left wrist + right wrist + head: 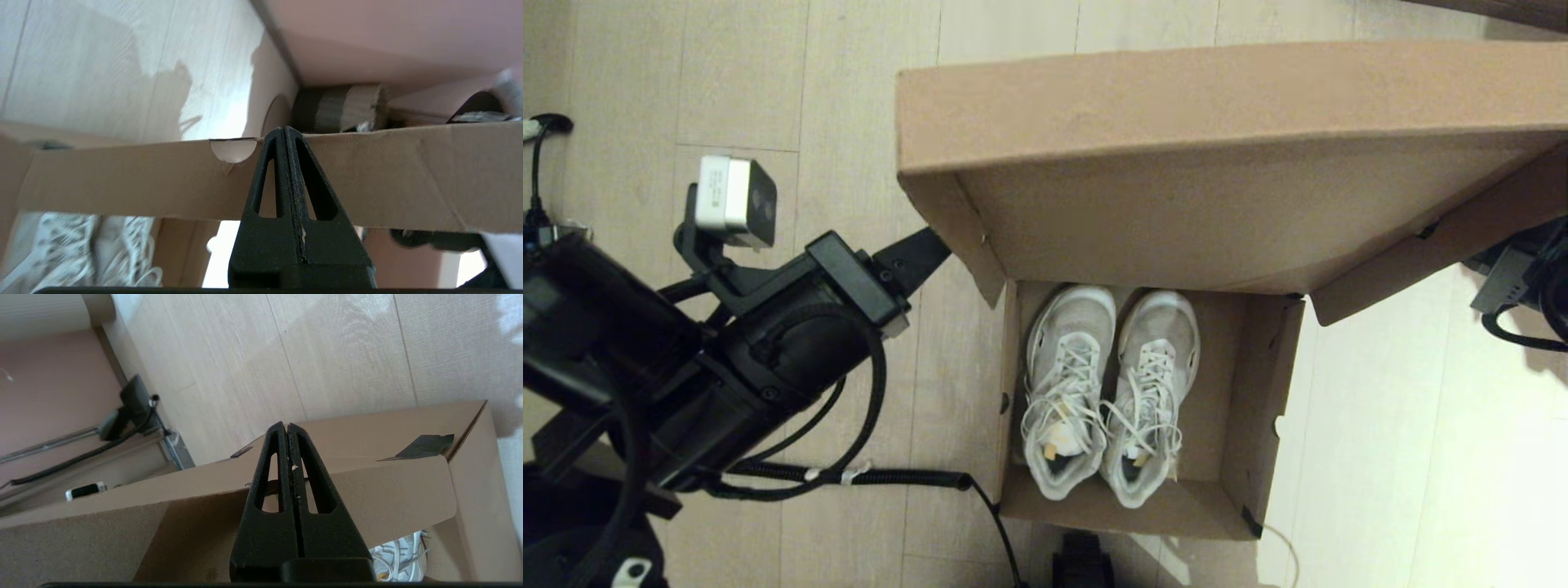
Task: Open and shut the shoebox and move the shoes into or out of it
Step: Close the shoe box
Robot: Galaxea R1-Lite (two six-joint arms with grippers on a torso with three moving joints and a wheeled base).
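Observation:
The brown shoebox stands on the floor with its hinged lid raised at the far edge. The two white and grey sneakers lie side by side inside, toes toward the lid. My left gripper is shut and empty, its tip against the lid's left side flap just beside the flap's thumb notch. My right gripper is shut and empty too, its tip against the lid's right side flap. In the head view that flap hides the right fingers. The sneakers' laces show below the left flap.
Pale wood floor surrounds the box. My left arm's black cable runs along the floor to the box's near left corner. A black part sits just in front of the box. Black tape marks a lid corner.

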